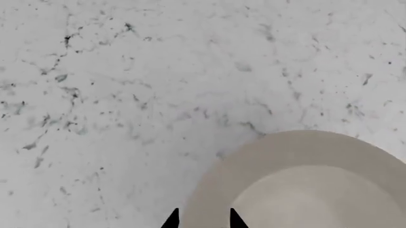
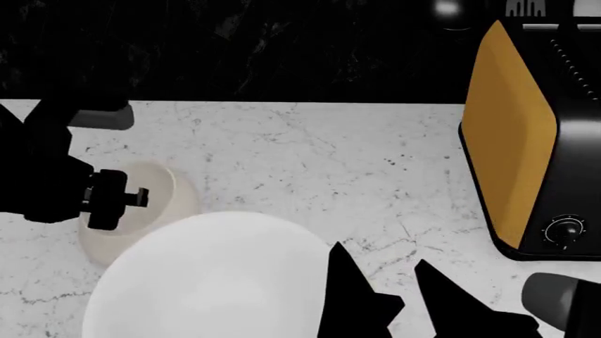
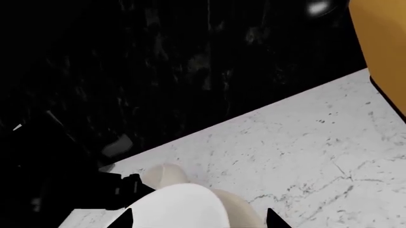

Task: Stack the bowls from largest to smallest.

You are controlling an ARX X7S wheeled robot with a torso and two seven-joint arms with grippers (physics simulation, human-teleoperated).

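Observation:
The small beige bowl stands on the marble counter at the left of the head view. My left gripper has its two tips on either side of the bowl's wall, shut on it. The glossy white bowl fills the lower middle of the head view and looks raised, overlapping the beige bowl. In the right wrist view the white bowl lies between the wide-apart tips of my right gripper, with the beige bowl behind it. One tip is at the white rim and the other is apart from it. In the head view the right gripper is just right of that rim.
A black-and-orange toaster stands at the right of the white marble counter. A black wall runs along the counter's back edge. The left arm covers part of the beige bowl's left side.

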